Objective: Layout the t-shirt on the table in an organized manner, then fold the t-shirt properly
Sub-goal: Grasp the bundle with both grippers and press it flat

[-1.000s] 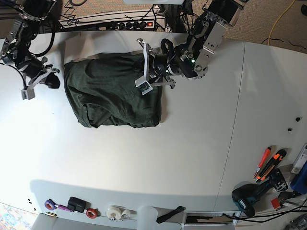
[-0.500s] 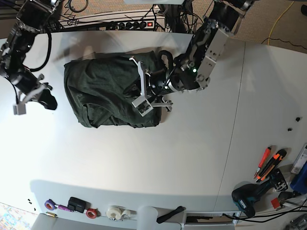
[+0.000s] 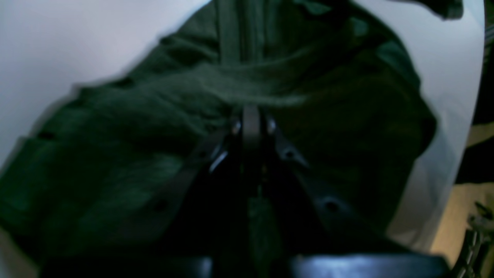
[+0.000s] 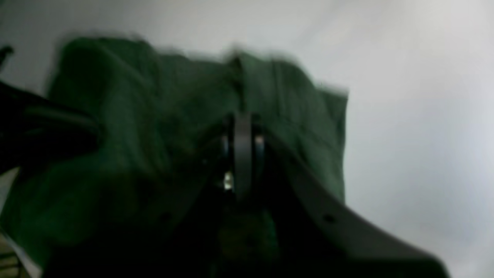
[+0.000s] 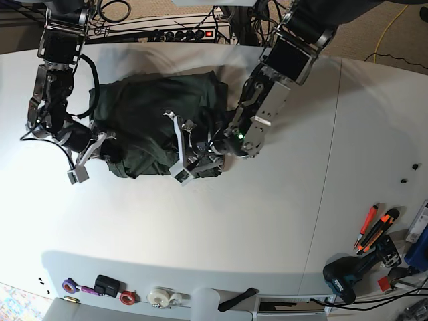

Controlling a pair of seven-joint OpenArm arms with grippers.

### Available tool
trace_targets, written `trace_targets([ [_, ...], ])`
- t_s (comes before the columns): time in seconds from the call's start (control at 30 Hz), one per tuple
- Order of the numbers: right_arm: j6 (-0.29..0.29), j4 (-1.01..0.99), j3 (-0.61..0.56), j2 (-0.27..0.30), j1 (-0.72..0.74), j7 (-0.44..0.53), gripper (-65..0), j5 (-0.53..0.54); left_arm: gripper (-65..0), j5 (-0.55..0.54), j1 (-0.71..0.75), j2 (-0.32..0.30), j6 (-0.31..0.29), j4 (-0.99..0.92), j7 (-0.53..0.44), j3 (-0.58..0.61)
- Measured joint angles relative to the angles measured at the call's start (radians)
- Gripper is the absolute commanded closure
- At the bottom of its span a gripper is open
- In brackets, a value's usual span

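The dark green t-shirt (image 5: 144, 110) lies bunched and creased on the white table (image 5: 267, 221), toward the back left. My left gripper (image 5: 175, 152) reaches in from the right over the t-shirt's near right part. In the left wrist view its jaws (image 3: 251, 116) are shut, with a raised ridge of the t-shirt (image 3: 193, 88) below the tips. My right gripper (image 5: 103, 146) is at the t-shirt's near left edge. The right wrist view is blurred: that gripper (image 4: 242, 129) is shut, its tips above the t-shirt (image 4: 154, 116), and no cloth shows between them.
A power strip (image 5: 180, 33) and cables run along the back edge. Orange utility knives (image 5: 371, 227) and a drill (image 5: 348, 274) lie at the right front. Tape rolls (image 5: 160, 295) and small items line the front edge. A dark seam (image 5: 328, 167) crosses the table.
My left gripper has swept from the shirt's back right down to its front edge, passing above the cloth. My right arm has swung from off the shirt's left side over its near left edge.
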Motion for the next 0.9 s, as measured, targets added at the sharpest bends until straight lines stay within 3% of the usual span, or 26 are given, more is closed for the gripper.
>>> trace_targets([
  [0.1,-0.003,-0.116,0.005,0.001,0.042,0.018,0.0,0.024,0.0,0.018,-0.010,0.005,-0.002,-0.049,-0.003,0.001],
  [0.4,0.004,-0.208,0.005,-0.003,0.122,0.076,0.0,-0.063,0.0,0.140,-0.015,-0.001,0.146,-0.060,-0.026,0.001],
  [0.53,0.004,-0.210,0.004,-0.004,0.130,0.078,0.0,-0.069,0.0,0.154,-0.017,-0.001,0.151,-0.060,-0.045,0.001],
  [0.6,0.005,-0.211,0.008,-0.004,0.129,0.076,0.0,-0.048,0.0,0.116,-0.015,-0.005,0.120,-0.048,-0.044,0.001],
  [0.77,0.005,-0.203,0.093,-0.008,0.127,0.060,0.0,0.043,0.0,-0.074,-0.014,-0.010,-0.032,0.087,-0.037,0.001],
  [0.9,0.003,-0.153,0.204,-0.002,0.127,0.037,0.0,0.097,-0.5,-0.098,-0.017,-0.005,-0.098,0.203,0.029,0.000],
])
